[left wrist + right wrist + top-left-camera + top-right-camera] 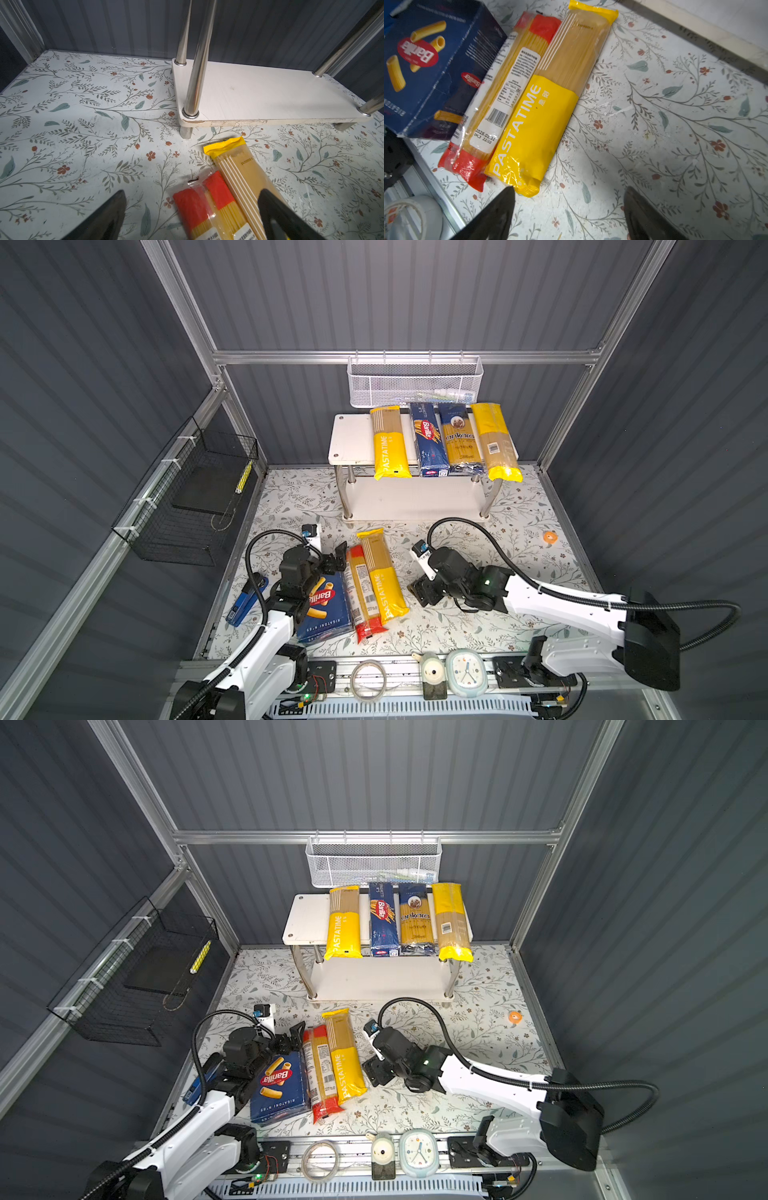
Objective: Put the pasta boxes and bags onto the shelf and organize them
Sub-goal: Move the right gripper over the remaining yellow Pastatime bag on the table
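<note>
Right wrist view: right gripper [569,190] has its jaws wide apart and holds nothing; one fingertip is just beside the table PASTATIME bag [542,116].
Left wrist view: left gripper [193,191] has its jaws apart, by the red-ended bag [193,205].
Table: Barilla rigatoni box [328,610], red-ended bag stamped "2025.01.31" and table PASTATIME bag lie side by side, touching.
Shelf [351,439], top board: shelf PASTATIME bag [390,443], Barilla spaghetti box [428,439], "ankara" bag [459,439], barcode-label bag [496,443].

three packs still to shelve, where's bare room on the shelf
Top board: only the left end, beside the yellow bag, is bare; the rest is packed. The lower board is wholly bare. Crowded: front left of the table, where box, red-ended bag and second yellow bag lie side by side.
</note>
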Controlling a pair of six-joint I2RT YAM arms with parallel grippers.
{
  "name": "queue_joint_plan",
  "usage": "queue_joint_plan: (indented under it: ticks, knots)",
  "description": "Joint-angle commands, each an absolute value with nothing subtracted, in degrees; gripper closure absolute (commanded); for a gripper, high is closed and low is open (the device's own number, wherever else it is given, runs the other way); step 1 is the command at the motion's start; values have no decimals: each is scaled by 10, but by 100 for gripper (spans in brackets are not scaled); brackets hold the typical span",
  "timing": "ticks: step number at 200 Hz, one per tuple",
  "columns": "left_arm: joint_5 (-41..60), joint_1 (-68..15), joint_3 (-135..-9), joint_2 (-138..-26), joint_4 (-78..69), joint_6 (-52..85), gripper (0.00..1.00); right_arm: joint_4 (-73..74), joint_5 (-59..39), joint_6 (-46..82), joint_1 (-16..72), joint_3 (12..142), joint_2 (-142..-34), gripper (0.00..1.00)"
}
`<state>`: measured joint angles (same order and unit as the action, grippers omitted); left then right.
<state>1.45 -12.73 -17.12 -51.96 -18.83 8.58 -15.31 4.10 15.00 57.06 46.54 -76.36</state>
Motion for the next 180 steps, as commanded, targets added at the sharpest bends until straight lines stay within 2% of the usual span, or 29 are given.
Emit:
queue_joint_plan:
  ticks: [1,47,64,136,155,180]
  knots:
    - [10,-130,-179,-520,-184,92,0,-187,-8,136,561,504,-802,13]
    - [19,-130,-177,-520,-191,86,0,-201,-27,148,557,557,-874,8]
    - [21,-130,-174,-517,-194,86,0,-200,-6,139,556,574,-900,7]
    - [35,-131,-177,-525,-199,80,0,-173,-13,107,556,607,-990,8]
    - [37,-131,-179,-529,-201,79,0,-156,-14,105,556,600,-991,12]
    - [40,-131,-180,-532,-202,78,0,-144,-20,90,556,590,-983,12]
